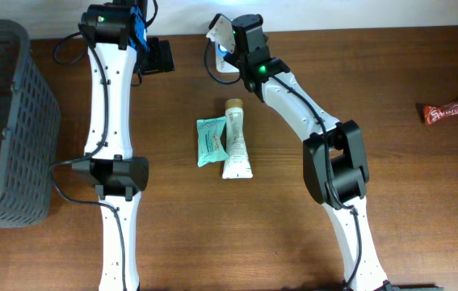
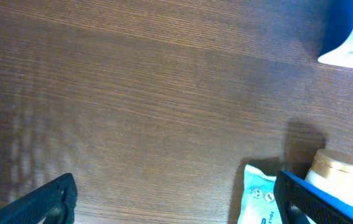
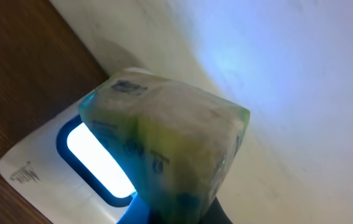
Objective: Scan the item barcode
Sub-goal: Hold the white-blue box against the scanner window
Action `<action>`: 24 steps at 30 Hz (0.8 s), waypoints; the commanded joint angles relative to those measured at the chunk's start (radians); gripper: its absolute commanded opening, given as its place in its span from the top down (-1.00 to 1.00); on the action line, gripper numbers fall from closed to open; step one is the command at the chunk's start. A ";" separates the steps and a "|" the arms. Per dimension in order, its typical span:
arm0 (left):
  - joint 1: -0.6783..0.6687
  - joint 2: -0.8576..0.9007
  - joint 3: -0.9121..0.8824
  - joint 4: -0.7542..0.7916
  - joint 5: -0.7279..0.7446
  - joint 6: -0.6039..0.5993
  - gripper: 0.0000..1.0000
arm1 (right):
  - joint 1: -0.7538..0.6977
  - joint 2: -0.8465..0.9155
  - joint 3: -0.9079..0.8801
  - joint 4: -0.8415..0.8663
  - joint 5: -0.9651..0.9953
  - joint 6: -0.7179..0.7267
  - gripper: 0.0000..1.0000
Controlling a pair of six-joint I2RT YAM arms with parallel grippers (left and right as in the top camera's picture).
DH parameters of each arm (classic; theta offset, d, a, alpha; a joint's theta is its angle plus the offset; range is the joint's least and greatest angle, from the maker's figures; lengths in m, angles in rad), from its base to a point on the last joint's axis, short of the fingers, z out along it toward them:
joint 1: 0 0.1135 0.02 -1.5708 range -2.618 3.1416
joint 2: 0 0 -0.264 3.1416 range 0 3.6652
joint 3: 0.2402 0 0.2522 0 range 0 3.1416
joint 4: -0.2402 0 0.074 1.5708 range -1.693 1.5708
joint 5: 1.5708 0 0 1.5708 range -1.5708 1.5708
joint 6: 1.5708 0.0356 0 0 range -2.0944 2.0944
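My right gripper is at the table's far edge, shut on a pale green-and-white packet. In the right wrist view that packet fills the middle, just above the white scanner, whose window glows bright. The scanner shows blue light from above. No barcode is readable on the packet. My left gripper hangs open over bare wood at the back left. Its dark fingers stand wide apart with nothing between them.
A teal packet and a white tube with a tan cap lie side by side mid-table. The teal packet also shows by my left gripper's right finger. A red snack bar lies far right. A grey basket stands at the left edge.
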 commanded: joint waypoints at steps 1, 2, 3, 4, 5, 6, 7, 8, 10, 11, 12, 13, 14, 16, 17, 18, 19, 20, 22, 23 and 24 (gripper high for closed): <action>0.006 0.010 0.001 -0.001 0.007 0.009 -0.98 | -0.004 -0.005 0.008 -0.011 0.016 -0.003 0.92; 0.006 0.010 0.001 -0.001 0.007 0.009 -0.98 | -0.004 -0.004 0.008 -0.016 0.016 -0.003 0.92; 0.006 0.010 0.001 -0.001 0.007 0.009 -0.98 | -0.004 -0.004 0.008 -0.023 0.017 -0.003 0.92; 0.006 0.010 0.001 -0.001 0.007 0.008 -0.98 | -0.005 -0.003 0.008 -0.035 0.017 -0.011 0.92; 0.006 0.010 0.001 -0.001 0.007 0.009 -0.98 | -0.008 -0.002 0.008 -0.041 0.018 -0.014 0.92; 0.006 0.010 0.001 -0.001 0.007 0.009 -0.98 | -0.010 -0.001 0.008 -0.043 0.021 -0.014 0.92; 0.006 0.010 0.001 -0.001 0.007 0.009 -0.99 | -0.014 0.000 0.008 -0.045 0.021 -0.014 0.92; 0.006 0.010 0.001 -0.001 0.007 0.008 -0.98 | -0.017 0.000 0.008 -0.047 0.025 -0.014 0.92; 0.006 0.010 0.001 -0.001 0.007 0.009 -0.98 | -0.023 0.001 0.008 -0.048 0.035 -0.014 0.92; 0.006 0.010 0.001 -0.001 0.007 0.009 -0.98 | -0.024 0.001 0.008 -0.048 0.042 -0.014 0.92; 0.006 0.010 0.001 -0.001 0.007 0.009 -0.98 | -0.025 0.001 0.008 -0.048 0.043 -0.014 0.92; 0.006 0.010 0.001 -0.001 0.007 0.009 -0.98 | -0.025 0.001 0.008 -0.049 0.042 -0.014 0.92; 0.006 0.010 0.001 -0.001 0.007 0.009 -0.98 | -0.025 0.002 0.008 -0.051 0.042 -0.014 0.92; 0.006 0.010 0.001 -0.001 0.007 0.009 -0.98 | -0.023 0.002 0.008 -0.064 0.026 -0.014 0.92; 0.006 0.010 0.001 -0.001 0.007 0.009 -0.98 | -0.022 0.002 0.008 -0.071 0.019 -0.014 0.92; 0.006 0.010 0.001 -0.001 0.007 0.009 -0.98 | -0.022 0.002 0.008 -0.075 0.015 -0.014 0.92; 0.006 0.010 0.001 -0.001 0.007 0.009 -0.98 | -0.022 0.003 0.008 -0.076 0.016 -0.014 0.92; 0.006 0.010 0.001 -0.001 0.007 0.009 -0.98 | -0.022 0.003 0.008 -0.076 0.016 -0.014 0.92; 0.006 0.010 0.001 -0.001 0.007 0.009 -0.98 | -0.022 0.003 0.008 -0.075 0.016 -0.013 0.91; 0.006 0.010 0.001 -0.001 0.007 0.009 -0.98 | -0.022 0.003 0.008 -0.074 0.016 -0.008 0.92; 0.006 0.010 0.001 -0.001 0.007 0.009 -0.98 | -0.022 0.003 0.008 -0.074 0.017 0.013 0.92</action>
